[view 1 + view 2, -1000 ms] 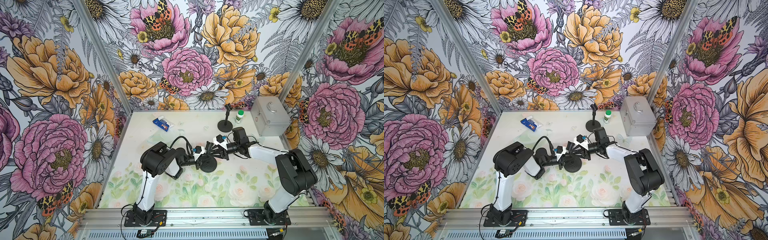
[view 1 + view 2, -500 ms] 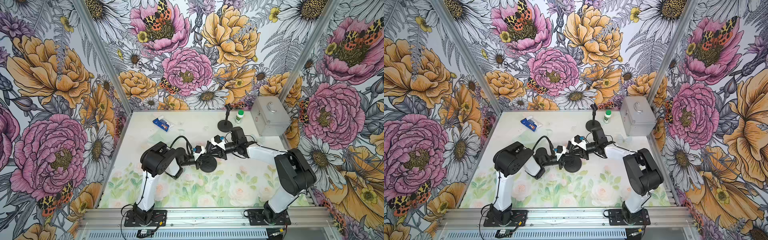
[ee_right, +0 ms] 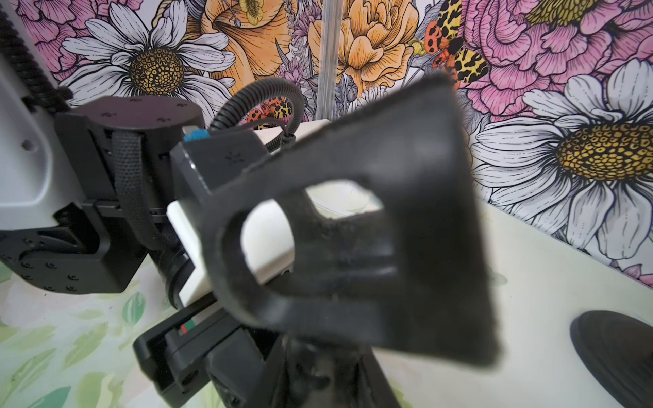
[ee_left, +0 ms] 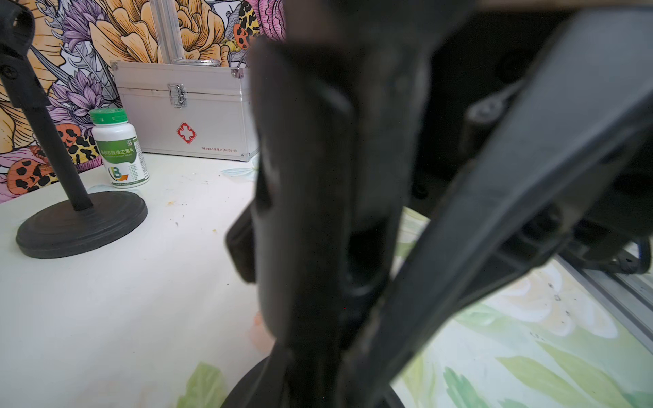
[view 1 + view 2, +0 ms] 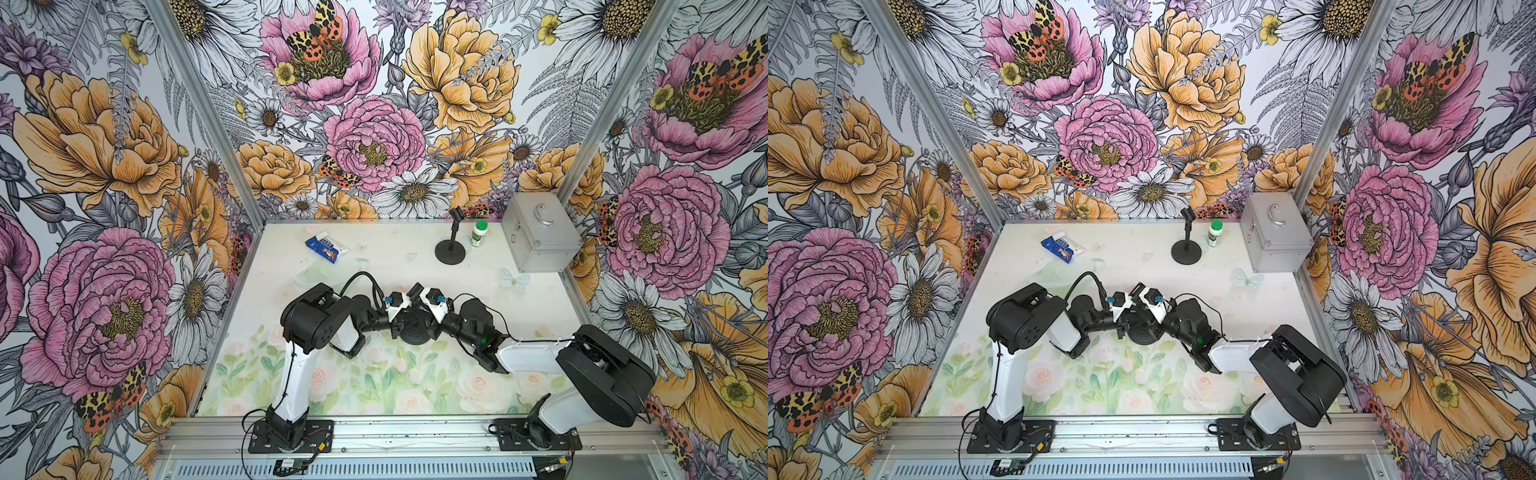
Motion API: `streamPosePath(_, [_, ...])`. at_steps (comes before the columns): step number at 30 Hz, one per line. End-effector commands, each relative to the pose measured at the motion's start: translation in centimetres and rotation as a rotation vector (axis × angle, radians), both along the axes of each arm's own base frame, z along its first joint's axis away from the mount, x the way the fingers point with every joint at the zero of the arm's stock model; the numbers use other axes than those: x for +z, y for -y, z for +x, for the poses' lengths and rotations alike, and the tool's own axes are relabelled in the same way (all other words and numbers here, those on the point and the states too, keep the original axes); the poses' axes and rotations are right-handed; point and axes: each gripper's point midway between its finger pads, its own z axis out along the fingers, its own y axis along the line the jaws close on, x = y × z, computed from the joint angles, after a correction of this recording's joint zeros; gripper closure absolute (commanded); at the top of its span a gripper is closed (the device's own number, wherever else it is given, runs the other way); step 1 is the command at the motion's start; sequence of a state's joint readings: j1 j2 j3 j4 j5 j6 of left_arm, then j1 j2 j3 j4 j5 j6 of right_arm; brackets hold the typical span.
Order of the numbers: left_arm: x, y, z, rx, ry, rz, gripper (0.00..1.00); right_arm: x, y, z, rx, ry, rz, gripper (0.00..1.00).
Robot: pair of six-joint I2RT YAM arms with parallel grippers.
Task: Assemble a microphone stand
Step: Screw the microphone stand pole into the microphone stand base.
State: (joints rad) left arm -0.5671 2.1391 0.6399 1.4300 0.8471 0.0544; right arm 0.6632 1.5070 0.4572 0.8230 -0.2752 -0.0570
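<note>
- Top views: the table [image 5: 386, 259] is covered by one sheet, plain cream at the back, with roses and leaves printed at the front. A metal rail [image 5: 415, 434] is fixed along the front edge.
- Three walls [image 5: 374, 137] are papered with large peonies, daisies and moths. Metal posts [image 5: 203, 112] are set at the back corners.
- The base [image 5: 415, 336] is found mid-table, where print meets cream, under both grippers.
- Left gripper [image 5: 400, 326]: fingers are nearly closed at the base's edge. Whether the base is pinched cannot be told.
- Right gripper [image 5: 428, 321]: held over the base from the opposite side. It is mostly closed.
- A stand [image 5: 450, 251], bottle [image 5: 478, 233] and case [image 5: 540, 235] are lined up back right, none touching. A packet [image 5: 326, 249] is laid back left.
- Case: red cross emblem and latch. The small print is read as "GLosen"; the rest is too small.
- Bottle: green cap, green label with Chinese characters and a "B" logo.
- Packet: blue, print not legible.
</note>
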Motion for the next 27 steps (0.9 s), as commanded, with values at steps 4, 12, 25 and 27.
streamPosePath(4, [-1.4,-0.1,0.2,0.013,-0.036,0.025,0.84,0.6,0.2,-2.6,0.534,-0.105,0.003,0.61])
streamPosePath(12, [-1.4,-0.2,0.0,0.004,-0.032,0.025,0.84,1.6,0.3,-1.4,0.7,-0.155,0.053,0.59])
streamPosePath(25, [-1.4,-0.2,0.3,0.012,-0.04,0.022,0.83,-0.3,-0.1,-0.5,0.594,-0.153,-0.086,0.95])
streamPosePath(27, [-1.4,-0.3,0.5,0.019,-0.046,0.022,0.83,-0.8,0.2,1.3,0.382,-0.102,-0.11,1.0])
